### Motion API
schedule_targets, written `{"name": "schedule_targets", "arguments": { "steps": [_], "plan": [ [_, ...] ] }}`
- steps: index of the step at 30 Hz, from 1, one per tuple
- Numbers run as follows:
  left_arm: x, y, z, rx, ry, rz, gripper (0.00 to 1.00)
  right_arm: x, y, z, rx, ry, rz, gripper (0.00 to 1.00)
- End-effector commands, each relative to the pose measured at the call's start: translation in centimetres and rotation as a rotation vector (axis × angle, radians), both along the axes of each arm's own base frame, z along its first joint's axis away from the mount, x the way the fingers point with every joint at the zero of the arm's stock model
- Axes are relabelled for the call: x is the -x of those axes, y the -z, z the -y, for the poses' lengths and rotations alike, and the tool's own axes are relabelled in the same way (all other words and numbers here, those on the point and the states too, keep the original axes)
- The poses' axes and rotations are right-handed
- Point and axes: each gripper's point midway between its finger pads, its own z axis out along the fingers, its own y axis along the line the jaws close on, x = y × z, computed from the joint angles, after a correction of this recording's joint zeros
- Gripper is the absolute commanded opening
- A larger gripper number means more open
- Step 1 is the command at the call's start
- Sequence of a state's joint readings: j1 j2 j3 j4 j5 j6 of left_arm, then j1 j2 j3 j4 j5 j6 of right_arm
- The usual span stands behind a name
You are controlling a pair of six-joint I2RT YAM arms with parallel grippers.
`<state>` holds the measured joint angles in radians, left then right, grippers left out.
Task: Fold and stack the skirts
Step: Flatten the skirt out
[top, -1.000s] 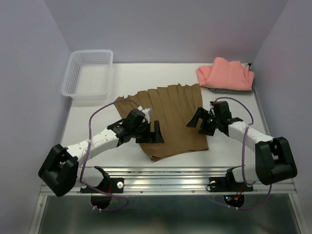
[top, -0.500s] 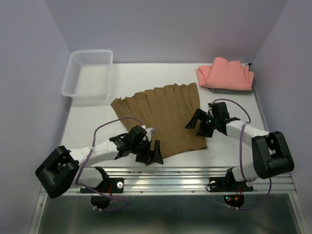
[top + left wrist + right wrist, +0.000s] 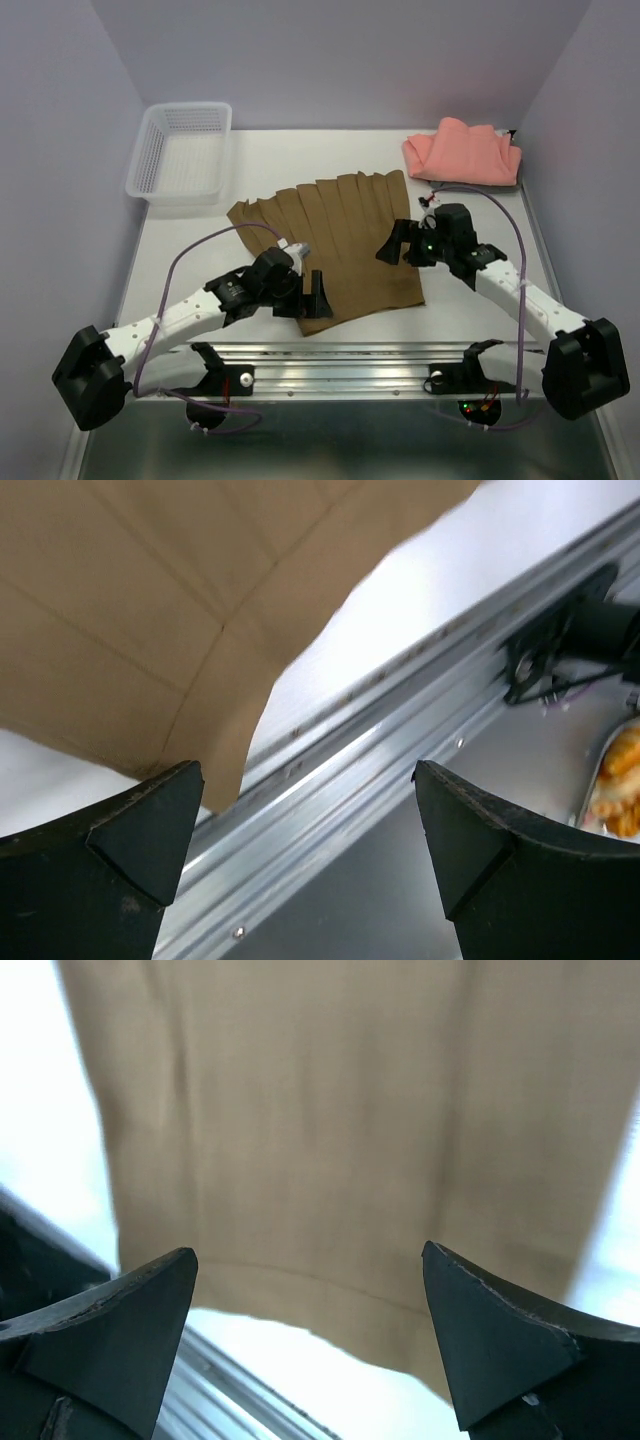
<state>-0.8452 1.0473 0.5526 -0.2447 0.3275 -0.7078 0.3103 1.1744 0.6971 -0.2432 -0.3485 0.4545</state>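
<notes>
Brown skirt [image 3: 340,235]: I see it fanned out flat in the middle of the table [image 3: 290,160], pleats running away from me, narrower toward the near edge.
Pink skirt [image 3: 462,152]: folded at the far right corner, well apart from the brown skirt.
Left gripper [image 3: 305,295]: fingers wide apart, holding nothing, at the brown skirt's near left corner by the metal rail [image 3: 350,750].
Right gripper [image 3: 406,248]: fingers wide apart, empty, over the brown skirt's right side. Its camera shows me the waistband between them.
Basket [image 3: 150,150]: white, far left corner.

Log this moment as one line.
brown skirt: spread flat, unfolded | left pincer: open, at its near-left corner | right pincer: open, over its right side | pink skirt: folded, far right
</notes>
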Motion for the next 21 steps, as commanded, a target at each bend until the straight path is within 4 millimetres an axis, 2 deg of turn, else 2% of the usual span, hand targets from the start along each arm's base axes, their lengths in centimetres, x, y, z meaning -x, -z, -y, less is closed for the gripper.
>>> {"name": "schedule_targets", "arguments": {
  "steps": [1, 3, 5, 6, 7, 10, 14, 17, 21],
  "plan": [
    [-4.7, -5.0, 0.1, 0.018, -0.109, 0.25, 0.99, 1.6, -2.7, -3.6, -0.029, -0.161, 0.119, 1.0],
    [-6.7, -6.5, -0.5, -0.01, -0.179, 0.317, 0.99, 2.6, -2.7, -5.1, -0.039, -0.206, 0.126, 1.0],
    [-8.0, -7.3, -0.6, -0.016, -0.23, 0.343, 0.99, 3.2, -1.8, -5.9, -0.028, -0.228, 0.106, 1.0],
    [-8.6, -7.2, -1.0, -0.031, -0.259, 0.354, 0.99, 3.9, -1.4, -6.6, -0.024, -0.246, 0.095, 1.0],
    [-9.4, -7.1, -1.4, -0.043, -0.293, 0.358, 0.99, 3.7, -0.8, -6.6, 0.0, -0.226, 0.091, 1.0],
    [-10.5, -4.3, -2.8, -0.135, -0.342, 0.304, 0.99, 3.9, 1.1, -6.5, 0.051, -0.195, 0.048, 1.0],
    [-12.1, -1.6, -4.9, -0.192, -0.429, 0.271, 0.99, 3.5, 3.4, -5.1, 0.126, -0.114, -0.008, 1.0],
    [-12.3, -0.1, -4.6, -0.131, -0.428, 0.249, 0.99, 3.8, 6.3, -2.5, 0.231, 0.03, -0.114, 1.0],
    [-11.5, 2.5, -4.2, -0.125, -0.395, 0.2, 0.99, 3.9, 8.8, 0.8, 0.373, 0.2, -0.188, 1.0]
  ]
}}
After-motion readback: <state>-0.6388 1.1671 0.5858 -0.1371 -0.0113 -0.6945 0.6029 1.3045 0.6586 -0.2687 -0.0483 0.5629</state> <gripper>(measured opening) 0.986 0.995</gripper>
